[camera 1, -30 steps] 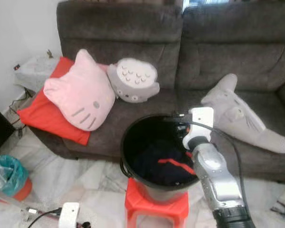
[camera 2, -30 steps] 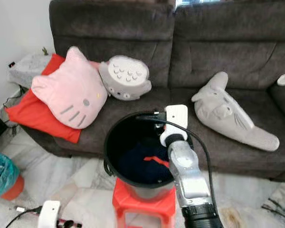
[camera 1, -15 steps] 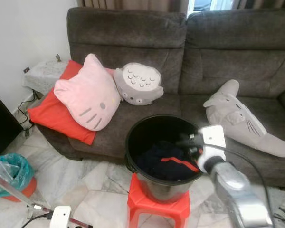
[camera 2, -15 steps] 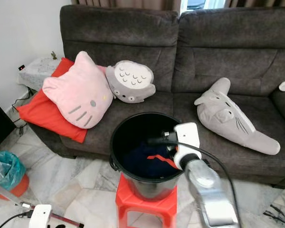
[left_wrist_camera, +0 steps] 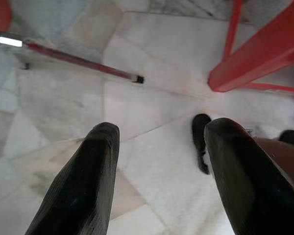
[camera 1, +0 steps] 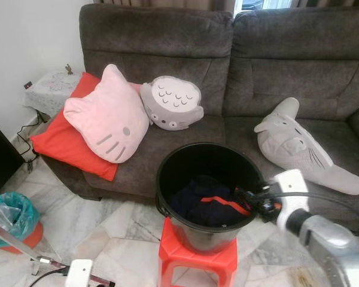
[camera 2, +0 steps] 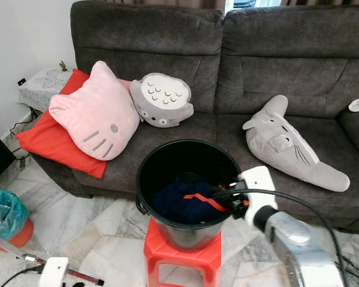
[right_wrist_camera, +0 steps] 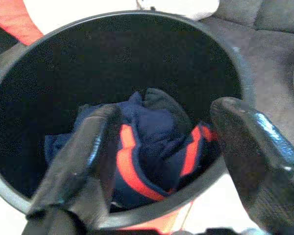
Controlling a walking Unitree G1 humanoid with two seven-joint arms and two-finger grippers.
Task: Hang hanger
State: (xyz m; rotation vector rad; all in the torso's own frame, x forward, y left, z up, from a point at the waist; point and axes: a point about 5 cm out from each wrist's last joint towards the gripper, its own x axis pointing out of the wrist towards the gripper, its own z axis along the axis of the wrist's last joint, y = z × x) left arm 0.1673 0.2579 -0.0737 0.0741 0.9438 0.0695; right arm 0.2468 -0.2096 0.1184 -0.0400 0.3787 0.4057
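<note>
Bucket [camera 1: 167, 173] sits on a red stool [camera 1: 197, 263]. Left gripper [left_wrist_camera: 157, 147] hangs low beside the stool over the floor tiles [left_wrist_camera: 152, 58], fingers spread, holding nothing. Right gripper [right_wrist_camera: 161, 142] is at the bucket's rim, wide open and empty, above navy-and-orange clothes [right_wrist_camera: 157, 147]. Can't honestly make out a hanger. Behind the bucket, a sofa [camera 1: 257, 54] with a pink cushion [camera 1: 107, 116].

A home living room. A dark grey fabric sofa [camera 1: 227, 66] spans 10 to 2 o'clock, carrying a pink cat-face cushion [camera 1: 107, 116], a red cushion [camera 1: 63, 143] and a grey plush toy [camera 1: 302, 149]. The floor [camera 1: 107, 230] is pale marble tile; a cloth-covered side table [camera 1: 48, 86] stands at 10 o'clock.
</note>
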